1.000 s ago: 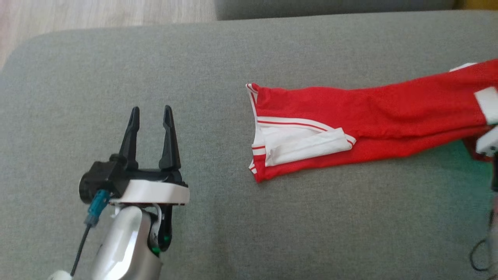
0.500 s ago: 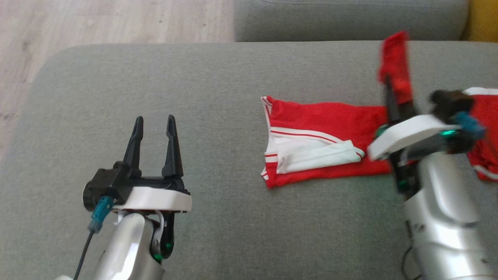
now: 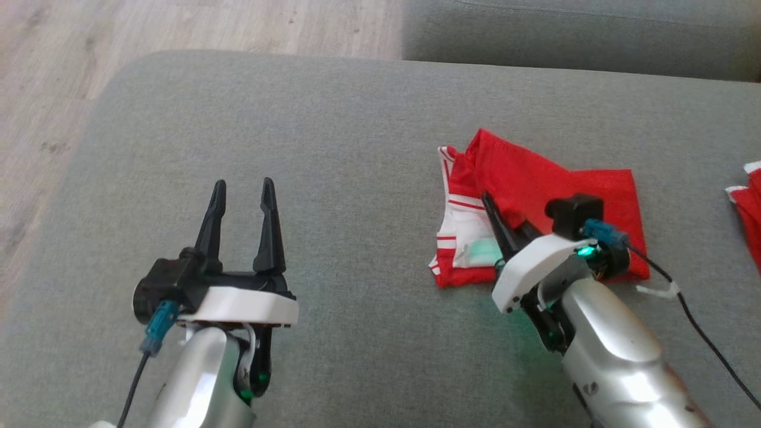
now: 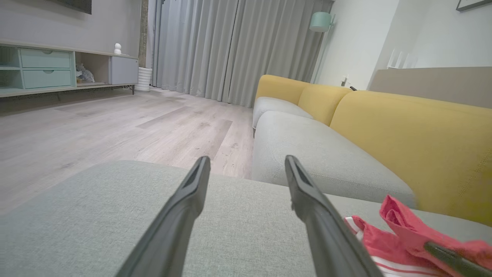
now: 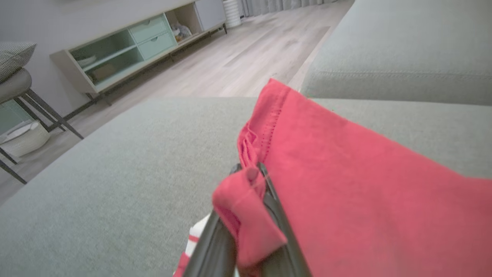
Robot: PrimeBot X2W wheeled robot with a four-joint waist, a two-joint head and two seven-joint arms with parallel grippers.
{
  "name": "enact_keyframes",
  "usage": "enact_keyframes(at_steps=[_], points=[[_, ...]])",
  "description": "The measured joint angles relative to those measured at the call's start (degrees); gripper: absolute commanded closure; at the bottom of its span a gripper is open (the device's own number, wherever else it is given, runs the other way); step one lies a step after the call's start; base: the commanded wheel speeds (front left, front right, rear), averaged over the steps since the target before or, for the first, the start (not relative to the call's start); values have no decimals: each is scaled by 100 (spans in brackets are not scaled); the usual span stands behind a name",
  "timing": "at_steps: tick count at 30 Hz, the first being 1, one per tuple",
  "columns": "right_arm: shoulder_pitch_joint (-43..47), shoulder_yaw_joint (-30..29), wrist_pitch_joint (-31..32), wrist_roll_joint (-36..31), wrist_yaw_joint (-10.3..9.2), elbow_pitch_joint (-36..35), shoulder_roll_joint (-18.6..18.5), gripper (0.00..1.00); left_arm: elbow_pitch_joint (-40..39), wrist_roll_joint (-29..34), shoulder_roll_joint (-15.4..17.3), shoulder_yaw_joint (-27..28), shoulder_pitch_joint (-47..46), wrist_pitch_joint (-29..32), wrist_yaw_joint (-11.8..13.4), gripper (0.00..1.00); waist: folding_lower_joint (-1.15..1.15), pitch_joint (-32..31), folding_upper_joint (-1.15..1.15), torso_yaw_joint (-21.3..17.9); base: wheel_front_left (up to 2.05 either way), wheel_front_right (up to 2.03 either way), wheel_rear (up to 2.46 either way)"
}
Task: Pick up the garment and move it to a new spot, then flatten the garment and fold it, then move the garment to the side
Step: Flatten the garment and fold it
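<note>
The red garment (image 3: 565,184) with white trim lies on the grey cushion (image 3: 333,142), right of centre, its red end doubled back over the striped white part. My right gripper (image 3: 489,201) is shut on a bunched red edge of it, low over the fold's left side. The right wrist view has that edge pinched at the gripper (image 5: 250,170), with the garment (image 5: 353,165) spreading to the right. My left gripper (image 3: 244,184) stands open and empty at the lower left, well apart from the cloth. In the left wrist view this gripper (image 4: 246,159) points across the cushion, the garment (image 4: 399,227) at lower right.
Another red and white bit of cloth (image 3: 750,202) lies at the right edge. A second grey cushion (image 3: 565,30) sits behind, a wooden floor (image 3: 178,24) to the left and far side. A yellow sofa back (image 4: 423,134) rises on the right. A black cable (image 3: 701,333) trails from the right wrist.
The head camera has shifted. My right gripper came in from the right holding the garment's red end and brought it leftward and down over the striped part. The left gripper has stayed open in place.
</note>
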Motion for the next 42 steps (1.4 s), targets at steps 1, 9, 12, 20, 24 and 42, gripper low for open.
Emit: enact_keyframes(at_steps=[1, 9, 12, 20, 24, 42], points=[[-20, 104, -66, 36, 0, 210, 0, 100, 1, 1, 0, -4, 0, 0, 20, 0, 0, 20, 0, 56, 0, 0, 0], [-197, 510, -241, 314, 0, 662, -2, 100, 2, 1, 0, -32, -1, 0, 25, 0, 0, 84, 0, 166, 0, 0, 0], [-268, 754, -252, 501, 0, 746, -7, 0, 2, 1, 0, -44, -1, 0, 56, 0, 0, 102, 0, 169, 0, 0, 0], [-443, 1224, -559, 925, 0, 656, -7, 0, 43, 2, 0, -25, 0, 0, 65, 0, 0, 80, 0, -10, 0, 0, 0], [-726, 677, -777, 380, 0, 723, 3, 0, 36, 10, 0, 24, 3, 0, 66, 0, 0, 14, 0, -190, 0, 0, 0], [1844, -2524, -823, -1723, 0, -2392, 48, 0, -339, 828, 4, 475, 464, 0, 167, 0, -1, -145, 0, -1035, 0, 0, 0]])
